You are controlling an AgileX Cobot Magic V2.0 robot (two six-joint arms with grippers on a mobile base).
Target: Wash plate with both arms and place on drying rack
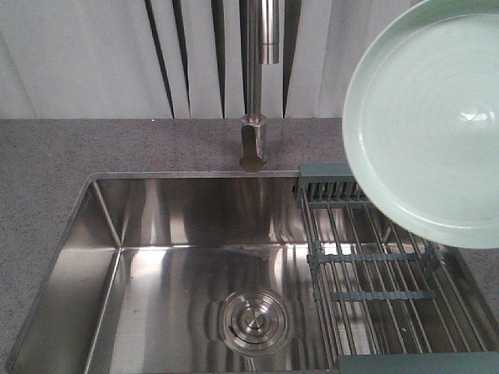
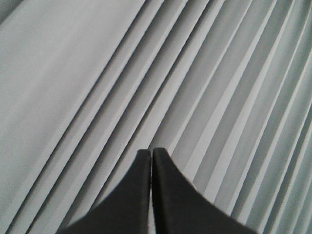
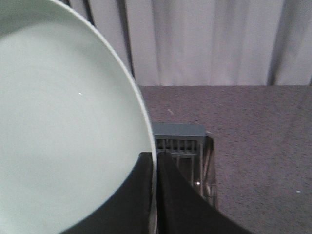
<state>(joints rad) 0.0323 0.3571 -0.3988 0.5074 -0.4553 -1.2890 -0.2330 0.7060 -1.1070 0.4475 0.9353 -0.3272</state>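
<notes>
Gleaming round mint plate (image 1: pixel 425 117) above steel-rod drying rack (image 1: pixel 382 265)

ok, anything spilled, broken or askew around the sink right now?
Nothing stands out. The plate shows no chips, clamped by its rim in the right pincer, raised on the right. The drying rack sits square on the sink, with no spills visible. The left pincer is shut, empty.

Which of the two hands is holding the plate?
The right hand: it pinches the plate by the rim. The left hand is shut, holding nothing, facing only the curtain.
</notes>
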